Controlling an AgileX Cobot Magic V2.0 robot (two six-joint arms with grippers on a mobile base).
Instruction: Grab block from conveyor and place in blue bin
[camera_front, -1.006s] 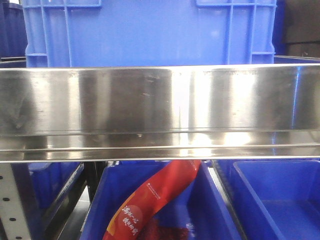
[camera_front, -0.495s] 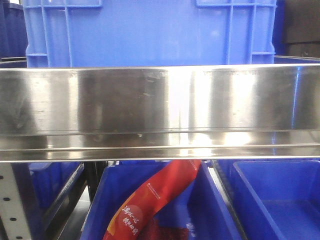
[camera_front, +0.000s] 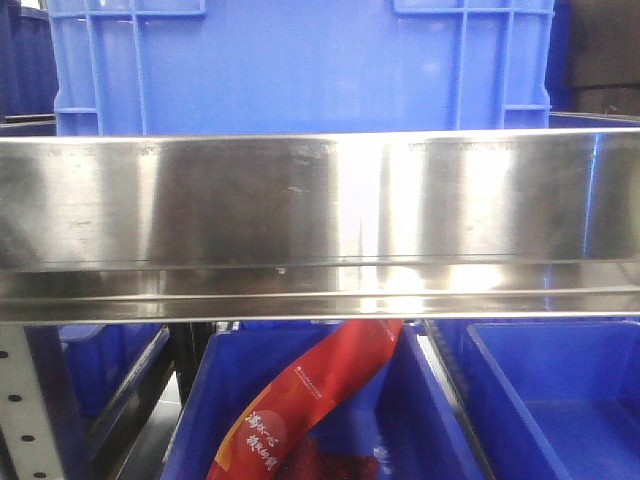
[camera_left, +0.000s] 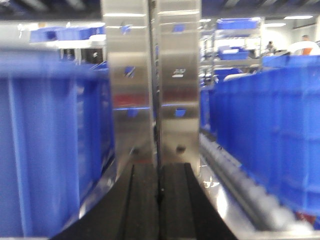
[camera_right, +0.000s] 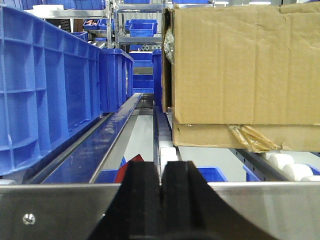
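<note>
The block is out of view in every frame. Blue bins show in all views; I cannot tell which one is the task's blue bin. In the front view a large blue bin stands behind a steel rail, and two open blue bins sit below it. My left gripper is shut with nothing in it, its black fingers pressed together in front of a steel upright. My right gripper is also shut and empty, above a steel rail.
A red packet lies in the lower middle bin. In the right wrist view a cardboard box rests on white rollers, with tall blue bins on the left. The left wrist view is blurred, with blue bins on both sides.
The reflections on the steel rail have shifted a little and the front view has moved very slightly. Nothing else differs.
</note>
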